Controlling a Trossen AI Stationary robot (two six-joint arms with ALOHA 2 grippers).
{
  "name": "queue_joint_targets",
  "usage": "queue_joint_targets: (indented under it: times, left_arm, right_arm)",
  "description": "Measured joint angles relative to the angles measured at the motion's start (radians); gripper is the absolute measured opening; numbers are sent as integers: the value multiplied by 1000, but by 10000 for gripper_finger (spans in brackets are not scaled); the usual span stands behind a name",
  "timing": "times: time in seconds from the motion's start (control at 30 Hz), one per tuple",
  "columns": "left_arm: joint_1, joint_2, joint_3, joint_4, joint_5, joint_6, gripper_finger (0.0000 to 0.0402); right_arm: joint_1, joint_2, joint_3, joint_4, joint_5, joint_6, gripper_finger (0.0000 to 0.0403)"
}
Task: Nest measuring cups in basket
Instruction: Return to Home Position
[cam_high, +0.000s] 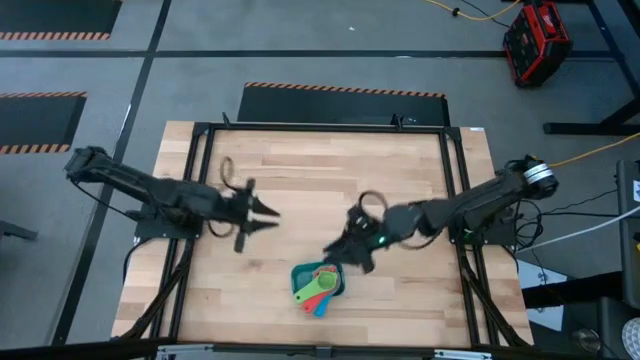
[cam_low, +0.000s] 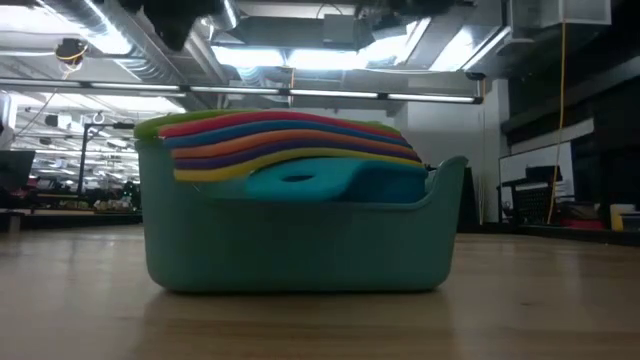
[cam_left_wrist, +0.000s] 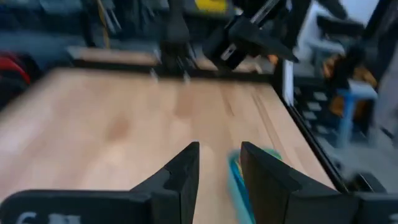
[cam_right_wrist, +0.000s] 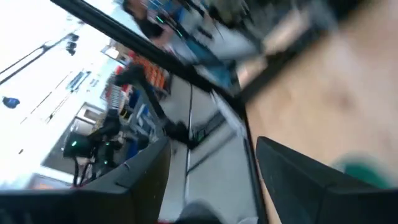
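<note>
Lying in the basket (cam_low: 300, 250), the measuring cups (cam_low: 290, 140) show layering both low and from above.

In the low view the basket (cam_low: 300, 250) wall hides the bowls of the cups (cam_low: 290, 140) — only the stacked handles show above its rim, and the lowest blue ones merge, so no sure count. A dark shape (cam_low: 175, 22) overhead is cut off by the top edge; which arm it belongs to cannot be told. From above, the green, red and blue cups can be told apart. The left wrist view is blurred: the basket is a teal smear partly hidden behind the fingers (cam_left_wrist: 177, 183) of the left gripper (cam_left_wrist: 219, 149), and the right arm (cam_left_wrist: 249, 37) beyond is a dark blur. The right wrist view is smeared too — the basket is a green patch cut off by the edge, the room unreadable.
</note>
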Motion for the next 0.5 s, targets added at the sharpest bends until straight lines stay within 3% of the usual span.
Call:
queue_joint_targets:
  times: [0.13, 0.3, 0.5]
  left_arm:
    - [41, -159, 1, -34, -42, 84, 112]
    - [61, -349, 1, -165, -165, 169, 112]
    - [61, -581, 0, -327, -251, 227, 112]
  right_arm:
    - [-57, -127, 0, -8, -14, -225, 242]
    - [-105, -280, 0, -34, -61, -525, 242]
    - [-145, -464, 1, -183, -65, -665, 242]
